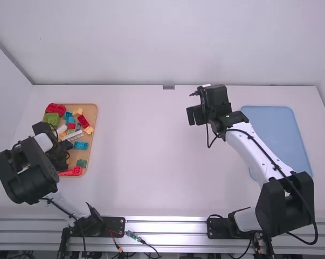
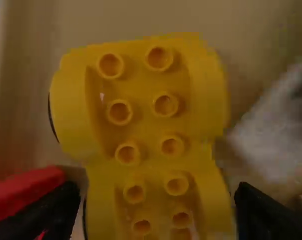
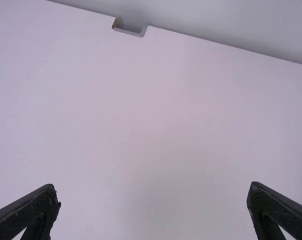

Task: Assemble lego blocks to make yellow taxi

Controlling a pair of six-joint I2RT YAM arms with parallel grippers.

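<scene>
The left hand (image 1: 67, 155) is at the tan tray (image 1: 92, 107), near the left edge of the counter (image 1: 151, 151). In the left wrist view, it is closing on a yellow block (image 2: 153, 115), with one finger at each side. The block has rounded sides and two rows of hollow studs facing the camera. Beside that hand, a red block (image 2: 23, 192) shows in the tray, with a pale block (image 2: 276, 127) on the other side of the yellow one.

In the high view, loose blocks are crowded toward the tray's far edge: a red one (image 1: 55, 109) near its far left corner, a green one (image 1: 51, 120) just beside it, and two orange ones (image 1: 77, 112) (image 1: 88, 130) with another red one (image 1: 83, 121) between them. A blue block (image 1: 80, 145) and a teal block (image 1: 81, 163) lie by the tray's right edge, and a long red one (image 1: 70, 171) is at its near edge.

The right hand (image 1: 194, 115) is above the counter, right of its middle and toward its far edge, its fingers spread with nothing between them. A light blue mat (image 1: 278, 132) lies near the counter's right edge.
</scene>
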